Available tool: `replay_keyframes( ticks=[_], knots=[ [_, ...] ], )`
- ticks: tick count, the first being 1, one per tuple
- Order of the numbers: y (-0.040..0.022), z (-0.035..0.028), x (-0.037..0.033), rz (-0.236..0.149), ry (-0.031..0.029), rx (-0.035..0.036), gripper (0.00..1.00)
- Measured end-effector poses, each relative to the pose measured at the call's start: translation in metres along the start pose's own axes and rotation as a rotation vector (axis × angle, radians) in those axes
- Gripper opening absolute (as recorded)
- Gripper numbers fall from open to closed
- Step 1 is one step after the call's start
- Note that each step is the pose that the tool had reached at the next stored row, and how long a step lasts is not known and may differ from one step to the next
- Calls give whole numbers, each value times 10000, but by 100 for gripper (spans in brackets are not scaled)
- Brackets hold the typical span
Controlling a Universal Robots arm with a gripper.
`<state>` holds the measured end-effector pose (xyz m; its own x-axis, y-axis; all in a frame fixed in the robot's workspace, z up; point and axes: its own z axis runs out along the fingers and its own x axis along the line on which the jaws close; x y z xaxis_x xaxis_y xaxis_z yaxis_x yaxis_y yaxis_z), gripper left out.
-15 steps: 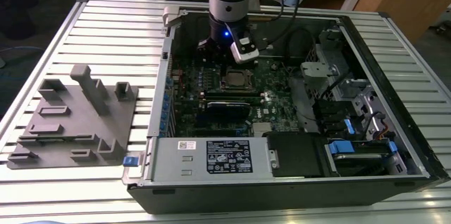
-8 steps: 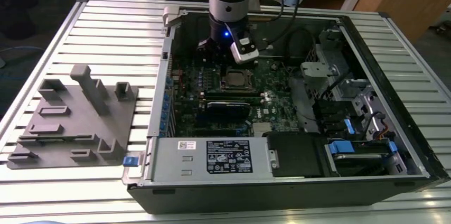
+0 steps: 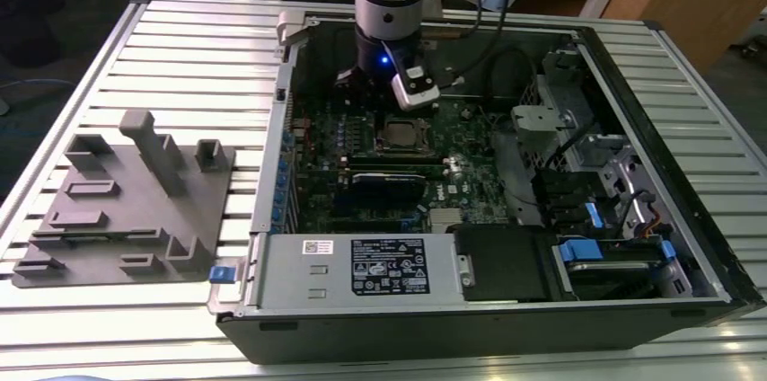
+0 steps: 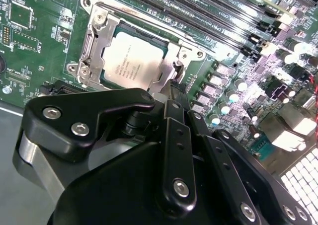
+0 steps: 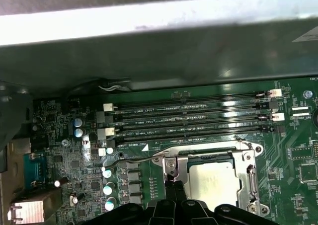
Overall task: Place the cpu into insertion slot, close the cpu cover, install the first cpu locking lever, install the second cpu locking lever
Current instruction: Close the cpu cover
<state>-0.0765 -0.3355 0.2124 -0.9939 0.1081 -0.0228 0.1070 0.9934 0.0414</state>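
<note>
Second wrist view gives you the black linked-bar gripper point(image 4: 172, 88) with its tips drawn tight together and nothing visible between them. It sits at one corner of the small square insertion slot with the silvery metal rim point(image 4: 126, 12).

The flat square cpu with the dull silver-grey top point(image 4: 131, 61) lies seated in that slot. The thin silvery cpu cover frame point(image 4: 92, 46) is folded down around it, so the chip shows through its window. You get the same in the first wrist view: gripper point(image 5: 173, 186), cpu point(image 5: 213, 183), cover point(image 5: 247, 170). A thin bright metal rod point(image 5: 139, 160) runs just beside the cover's edge (you cannot tell whether it is latched).

4 long black memory slots point(image 5: 189, 120) lie next to the socket on the green circuit board point(image 5: 293, 185).

From the exterior view, the grey arm point(image 3: 390, 4) reaches down into the open black computer case point(image 3: 671, 129). The case stands on a ribbed metal table point(image 3: 180, 39), with a grey moulded fixture point(image 3: 120, 201) at the exterior view's left.
</note>
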Motion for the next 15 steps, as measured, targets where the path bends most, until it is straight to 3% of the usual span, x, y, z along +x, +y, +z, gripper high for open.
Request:
replay_keyframes(
  ticks=[3, 15],
  knots=[
    [-1, 27, 1, 1, 1, 1, 11],
    [-17, 32, -28, 1, 0, 2, 11]
  ],
)
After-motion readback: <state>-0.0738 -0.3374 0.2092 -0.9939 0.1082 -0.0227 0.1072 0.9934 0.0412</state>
